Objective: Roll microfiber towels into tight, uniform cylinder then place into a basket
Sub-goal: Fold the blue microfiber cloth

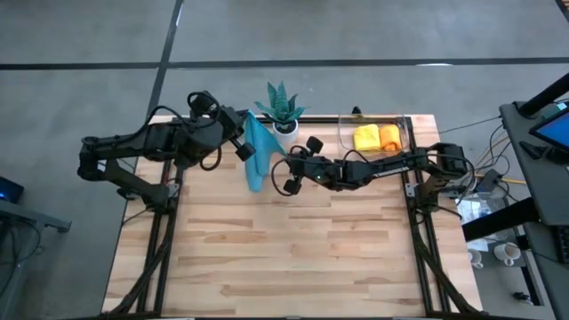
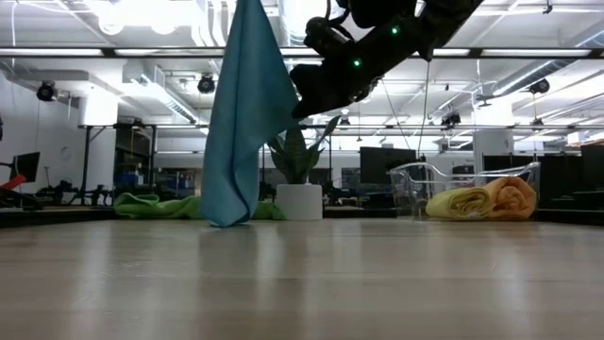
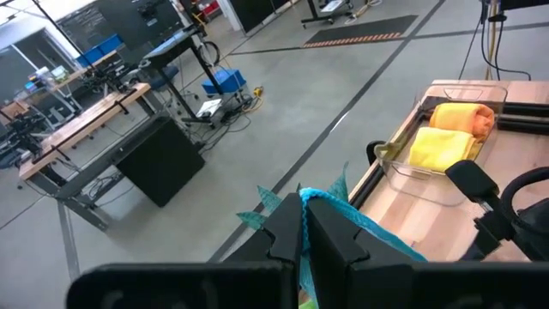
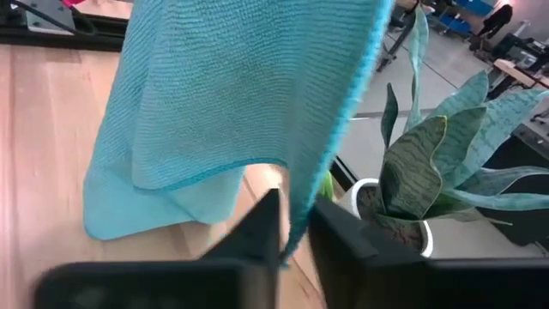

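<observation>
- You see the blue towel (image 2: 243, 123) cut off at the low view's top edge.
- The green towel (image 2: 156, 205) lies partly hidden behind it.

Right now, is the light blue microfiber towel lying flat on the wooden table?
No, the light blue microfiber towel hangs upright in the air, with only its lower edge reaching the wooden table.

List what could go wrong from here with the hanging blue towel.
1. The right gripper has only the thin edge of the blue towel between its fingers, so that edge may slip out when the arms spread the cloth.
2. The potted plant stands right beside the towel; a swing could snag its leaves or tip it.
3. The towel's bottom already touches the table, so it may bunch instead of lying flat.
</observation>
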Controlling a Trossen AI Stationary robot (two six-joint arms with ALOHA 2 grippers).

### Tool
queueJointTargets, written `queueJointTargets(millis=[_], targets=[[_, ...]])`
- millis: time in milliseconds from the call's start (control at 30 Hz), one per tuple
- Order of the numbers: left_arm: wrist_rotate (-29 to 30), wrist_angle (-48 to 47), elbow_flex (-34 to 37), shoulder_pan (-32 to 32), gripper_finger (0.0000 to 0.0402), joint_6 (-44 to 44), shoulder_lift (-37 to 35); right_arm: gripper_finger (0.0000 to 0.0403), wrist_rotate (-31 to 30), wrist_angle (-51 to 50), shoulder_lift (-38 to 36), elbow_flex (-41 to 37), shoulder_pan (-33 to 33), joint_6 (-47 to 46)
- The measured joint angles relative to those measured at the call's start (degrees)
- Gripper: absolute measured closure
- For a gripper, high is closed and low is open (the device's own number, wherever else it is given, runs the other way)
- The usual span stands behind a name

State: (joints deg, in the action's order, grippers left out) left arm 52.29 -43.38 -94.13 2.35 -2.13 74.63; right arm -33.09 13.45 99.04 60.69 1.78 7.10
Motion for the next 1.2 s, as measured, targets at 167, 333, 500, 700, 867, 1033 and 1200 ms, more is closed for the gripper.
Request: queueJointTargets(millis=[167,333,500,700,867,1033,1200], targets=[[0.03,-0.32,0.0,0.0,0.0402,0.0,-0.13,0.0392,-0.47,-4.08,-2.18,0.0,0.0,1.3],[0.89,-2.19,0.19,0.02,0.0402,0.31,-1.32,0.0395,-3.57,-15.63,-9.72,-0.16,0.0,0.61],[3.21,-2.12,3.2,0.02,0.0402,1.82,-1.97,0.0395,-6.7,-28.17,-19.46,-0.44,-0.02,-1.76],[3.74,3.5,10.96,-1.13,0.0402,1.44,-1.9,0.0395,-10.37,-36.73,-30.67,-0.01,0.45,-2.17],[4.39,16.19,16.75,-4.27,0.0402,-6.91,-1.81,0.0395,-10.77,-39.82,-36.59,2.11,2.5,-0.37],[5.59,26.34,17.59,-7.25,0.0402,-16.62,-1.97,0.0395,-10.46,-42.06,-38.25,6.38,3.53,2.1],[9.4,30.5,17.35,-7.11,0.0402,-25.28,-2.45,0.0395,-10.03,-43.98,-37.93,9.57,3.43,3.27]])
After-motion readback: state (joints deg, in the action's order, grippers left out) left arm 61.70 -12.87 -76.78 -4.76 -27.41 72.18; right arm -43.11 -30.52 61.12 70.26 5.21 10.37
